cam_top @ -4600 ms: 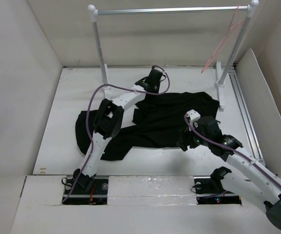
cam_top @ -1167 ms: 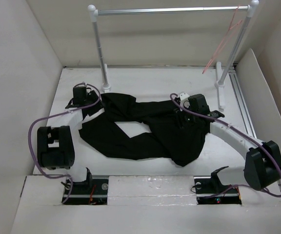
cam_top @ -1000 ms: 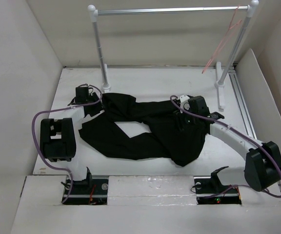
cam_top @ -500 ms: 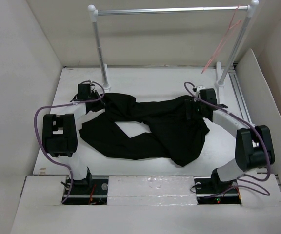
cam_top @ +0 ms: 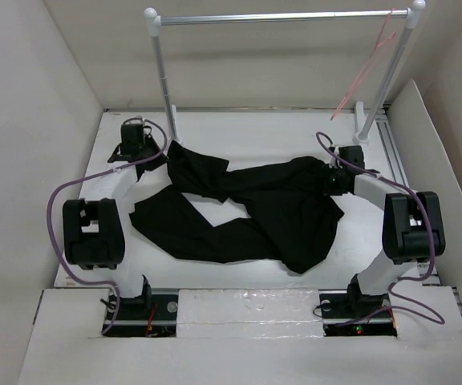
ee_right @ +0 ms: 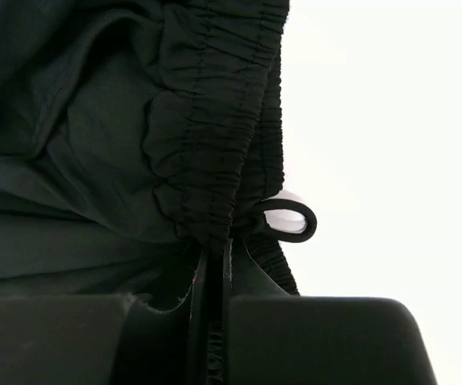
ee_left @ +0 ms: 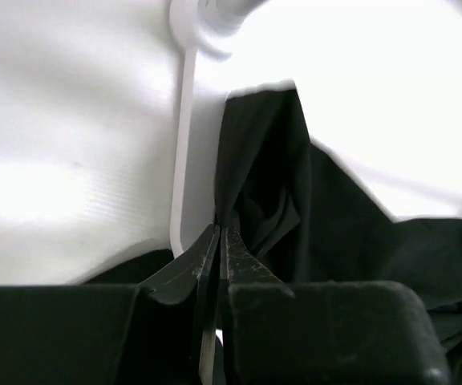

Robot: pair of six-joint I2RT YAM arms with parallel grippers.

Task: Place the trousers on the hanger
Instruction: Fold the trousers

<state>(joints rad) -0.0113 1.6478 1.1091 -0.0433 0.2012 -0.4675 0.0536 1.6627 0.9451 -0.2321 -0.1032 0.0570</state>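
The black trousers [cam_top: 271, 212] lie spread across the table, legs to the left and waistband to the right. My left gripper [cam_top: 160, 155] is at their far-left end, shut on a corner of the trousers [ee_left: 263, 184], which gathers into the fingertips [ee_left: 229, 241]. My right gripper [cam_top: 329, 178] is shut on the elastic waistband [ee_right: 215, 120], beside a small cord loop [ee_right: 289, 220]. The pinkish-red wire hanger [cam_top: 367, 68] hangs from the right end of the rail, well behind and above the trousers.
A silver rail [cam_top: 283, 16] on two white posts spans the back of the table. The left post's base [ee_left: 207, 12] sits just beyond my left gripper. White walls close in both sides, and a metal track [cam_top: 403, 188] runs along the right.
Both grippers have closed on the trousers. The right arm lowered onto the waistband at the right. The left gripper shifted left, drawing its corner with it.
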